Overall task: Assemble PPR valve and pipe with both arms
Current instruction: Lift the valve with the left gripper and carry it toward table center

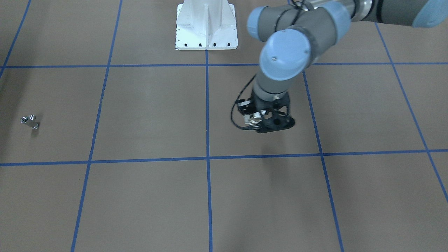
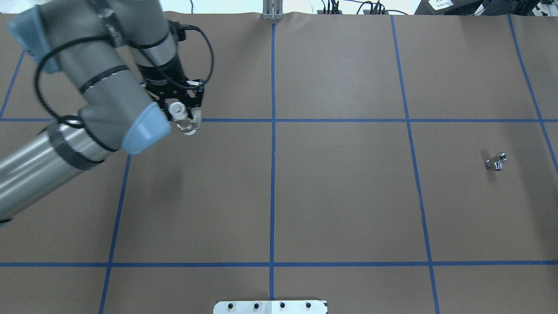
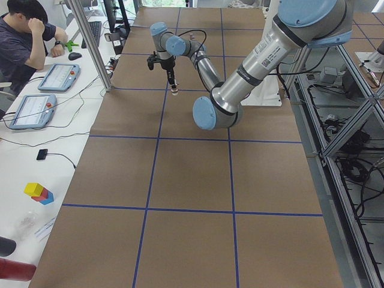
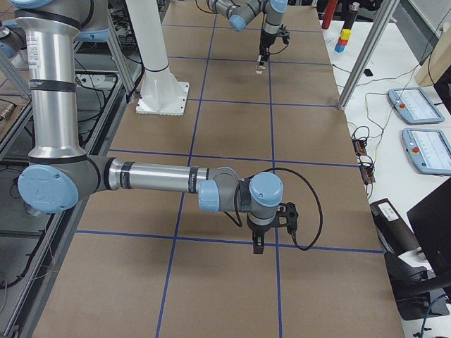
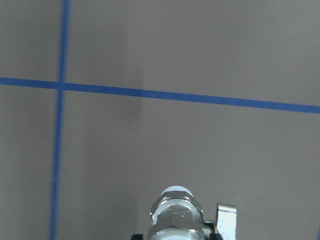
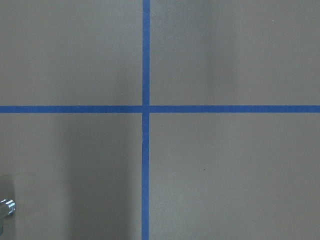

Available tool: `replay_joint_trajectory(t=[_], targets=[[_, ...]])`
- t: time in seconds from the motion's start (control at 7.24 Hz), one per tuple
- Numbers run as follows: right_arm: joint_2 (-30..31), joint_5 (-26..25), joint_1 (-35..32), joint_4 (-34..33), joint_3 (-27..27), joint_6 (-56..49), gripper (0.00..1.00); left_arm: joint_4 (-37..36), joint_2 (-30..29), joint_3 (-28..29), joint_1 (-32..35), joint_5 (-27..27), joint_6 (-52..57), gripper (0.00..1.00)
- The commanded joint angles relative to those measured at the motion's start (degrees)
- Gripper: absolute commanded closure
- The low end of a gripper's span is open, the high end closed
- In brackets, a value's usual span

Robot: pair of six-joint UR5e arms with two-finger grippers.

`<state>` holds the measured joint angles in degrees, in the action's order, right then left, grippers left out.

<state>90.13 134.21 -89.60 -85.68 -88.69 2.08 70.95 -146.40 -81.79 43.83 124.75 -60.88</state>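
Two parts sit well apart, one on either side of the white pedestal (image 2: 270,306).

To the pedestal's left and well forward of it, the left gripper (image 2: 185,117) is clamped on the PPR valve (image 2: 182,118). The valve appears to be held clear of the table (image 2: 340,196). In the left wrist view its white ring end (image 5: 175,192) points away from the wrist, down toward the tabletop, and its small handle sticks out to one side.

Far out to the pedestal's right, the pipe (image 2: 496,162) lies alone on its side on the table. Its short tube is slanted against the blue grid lines, and nothing touches it.

The right gripper (image 4: 256,246) hangs fingers-down over the table on that same side of the pedestal. Whether its fingers are parted or closed cannot be told from here. The right wrist view catches the pipe (image 6: 6,207) only at its lower left edge, so the pipe lies off to one side of that gripper, not beneath it.

The right arm is much the nearer to the pipe. The coming move likely calls for shifting it sideways until the pipe sits centred under the fingers.
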Motion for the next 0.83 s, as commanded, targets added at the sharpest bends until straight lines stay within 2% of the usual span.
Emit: replay_joint_trajectory(t=[0.0, 0.14, 0.41, 0.69], targets=[[-1.0, 0.88, 0.4, -0.63, 0.01, 0.29, 0.0, 10.03, -12.22, 19.06, -3.73, -1.87, -4.86, 1.0], [-1.01, 1.4, 0.4, -0.28, -0.16, 0.29, 0.0, 12.78, -12.25, 20.52, -5.23, -4.66, -4.78, 1.0], [-1.01, 1.23, 0.4, -0.1, -0.16, 0.29, 0.0, 13.16, -12.07, 21.41, -5.85, -4.95, -4.43, 1.0], [-1.01, 1.41, 0.4, 0.07, -0.16, 0.38, 0.0, 16.74, -11.72, 23.6, -6.47, -5.13, -4.69, 1.0]])
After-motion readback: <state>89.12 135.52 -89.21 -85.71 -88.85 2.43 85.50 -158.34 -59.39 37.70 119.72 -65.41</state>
